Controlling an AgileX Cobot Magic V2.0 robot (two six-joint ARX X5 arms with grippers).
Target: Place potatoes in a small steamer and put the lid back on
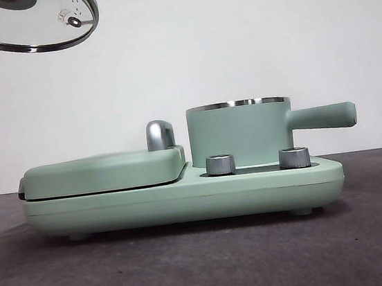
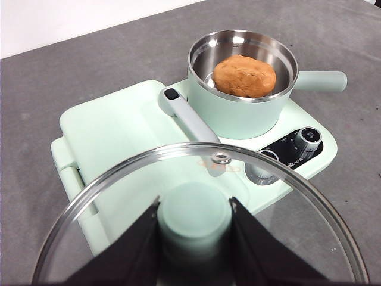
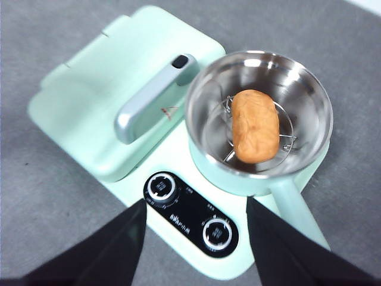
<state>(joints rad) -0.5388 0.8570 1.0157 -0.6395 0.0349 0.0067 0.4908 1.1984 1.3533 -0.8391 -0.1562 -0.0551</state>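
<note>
Left gripper (image 2: 194, 229) holds lid (image 2: 286, 196) above griddle (image 2: 119, 137).

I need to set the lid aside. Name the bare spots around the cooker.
Bare grey table lies in front of the appliance and beyond both its ends. The small steamer has room: the potato covers only part of its rack. The left tool holds the lid above the griddle cover.
</note>
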